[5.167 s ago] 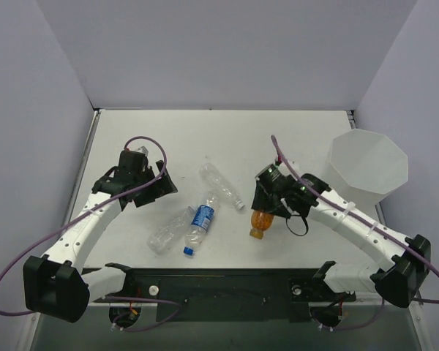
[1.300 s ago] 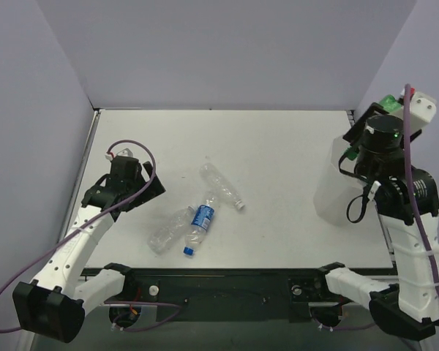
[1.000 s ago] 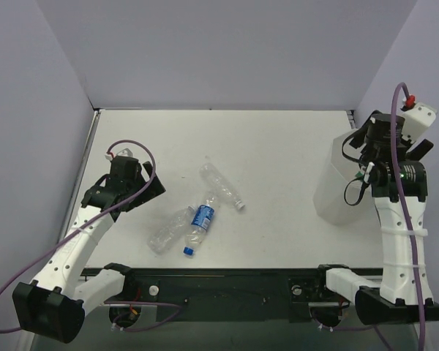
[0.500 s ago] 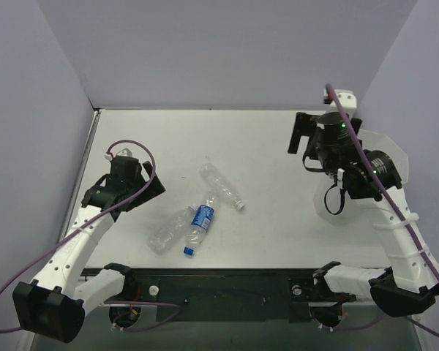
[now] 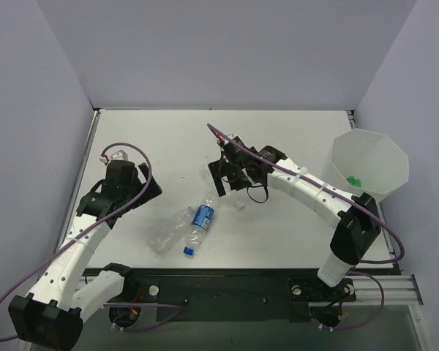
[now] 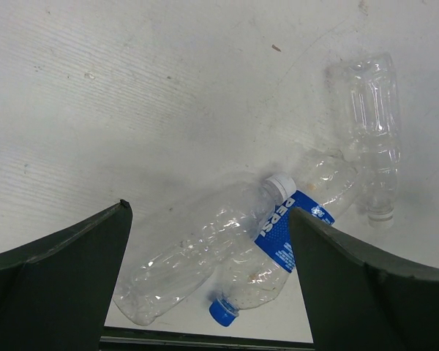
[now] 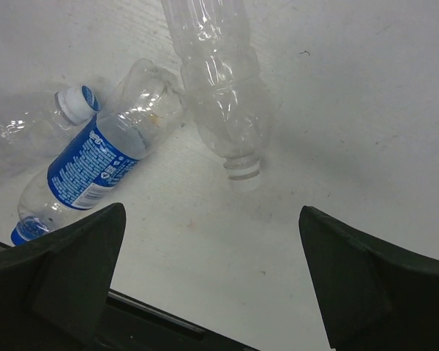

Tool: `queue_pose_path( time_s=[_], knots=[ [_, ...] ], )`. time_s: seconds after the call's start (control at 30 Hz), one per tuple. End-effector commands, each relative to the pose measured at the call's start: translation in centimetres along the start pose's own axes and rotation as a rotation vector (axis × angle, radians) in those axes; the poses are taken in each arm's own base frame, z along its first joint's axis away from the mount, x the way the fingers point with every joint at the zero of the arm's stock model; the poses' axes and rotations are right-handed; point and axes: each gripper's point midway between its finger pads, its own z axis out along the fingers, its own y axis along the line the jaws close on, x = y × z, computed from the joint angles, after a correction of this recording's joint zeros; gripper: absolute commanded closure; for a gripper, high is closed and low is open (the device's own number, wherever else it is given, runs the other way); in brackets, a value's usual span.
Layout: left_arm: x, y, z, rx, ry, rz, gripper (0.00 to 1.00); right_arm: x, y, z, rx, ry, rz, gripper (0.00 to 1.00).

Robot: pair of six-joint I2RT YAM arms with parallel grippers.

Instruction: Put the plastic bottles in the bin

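My right gripper (image 5: pixel 231 174) hung with jaws spread wide just above the clear capless plastic bottle (image 7: pixel 221 80). My left gripper (image 6: pixel 205 285), jaws equally wide, hovered near the clear blue-labelled, blue-capped bottle (image 5: pixel 200 222) and the crumpled clear white-capped bottle (image 5: pixel 167 231), the 2 lying touching on the scuffed white table (image 5: pixel 293 139). The tall white translucent faceted bin (image 5: pixel 380 150) stood at the table's right edge between plain lilac-grey walls (image 5: pixel 219 51), a bit of green (image 5: pixel 353 180) showing inside it.

White bin (image 5: pixel 349 155), blue-labelled bottle (image 5: pixel 202 217).
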Motion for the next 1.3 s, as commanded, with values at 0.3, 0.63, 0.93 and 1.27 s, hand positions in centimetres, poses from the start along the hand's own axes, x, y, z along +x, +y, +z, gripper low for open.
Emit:
queue_pose_path(
  time_s=[0.3,0.63,0.93,1.27],
  knots=[
    [0.2,1.1,-0.7,-0.018,-0.033,0.004,0.01,2.4,-1.1,6.2,0.045,0.116,-0.001,0.02],
    [0.2,1.2,-0.8,-0.020,-0.033,0.010,0.01,3.9,-3.3,11.1,0.095,0.199,0.044,0.16],
    [-0.6,-0.1,-1.2,0.024,-0.036,0.027,0.01,4.6,-3.2,13.3,0.022,0.226,0.123,0.31],
    [-0.5,-0.6,-1.0,0.035,-0.015,0.033,0.01,5.6,-4.5,10.6,0.048,0.208,0.108,0.71]
  ],
)
